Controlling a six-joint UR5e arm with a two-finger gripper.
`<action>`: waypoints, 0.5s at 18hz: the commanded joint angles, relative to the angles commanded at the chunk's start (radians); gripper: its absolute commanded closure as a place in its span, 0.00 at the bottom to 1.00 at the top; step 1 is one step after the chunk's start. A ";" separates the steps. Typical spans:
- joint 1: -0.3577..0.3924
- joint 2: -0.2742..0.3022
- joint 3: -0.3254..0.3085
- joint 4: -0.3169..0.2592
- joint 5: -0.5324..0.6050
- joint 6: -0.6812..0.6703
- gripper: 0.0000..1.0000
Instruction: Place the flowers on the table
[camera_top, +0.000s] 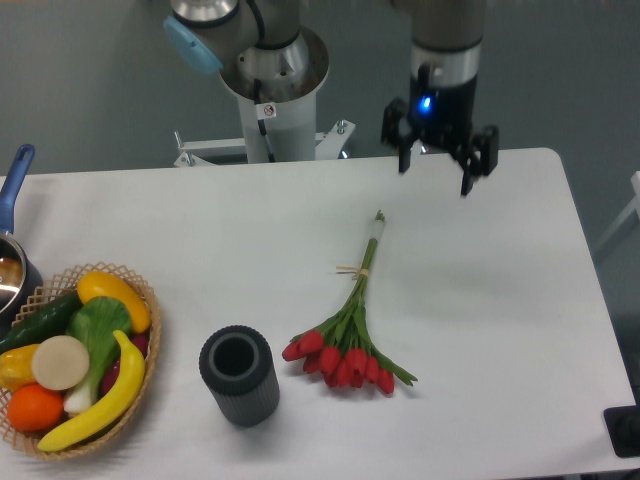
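The flowers (348, 335), a bunch of red tulips with green stems tied with tan string, lie flat on the white table (480, 290), heads toward the front and stems pointing to the back. My gripper (437, 172) hangs above the table's back right part, well apart from the flowers, behind and right of the stem tips. Its fingers are spread open and hold nothing.
A dark grey cylindrical vase (238, 375) stands upright left of the tulip heads. A wicker basket (140, 300) of fruit and vegetables sits at the front left. A pot with a blue handle (14, 180) is at the left edge. The robot base (268, 90) stands behind the table.
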 joint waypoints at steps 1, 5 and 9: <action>0.014 0.009 0.000 -0.009 -0.002 0.022 0.00; 0.045 0.034 -0.014 -0.020 -0.006 0.057 0.00; 0.057 0.045 -0.025 -0.020 -0.017 0.079 0.00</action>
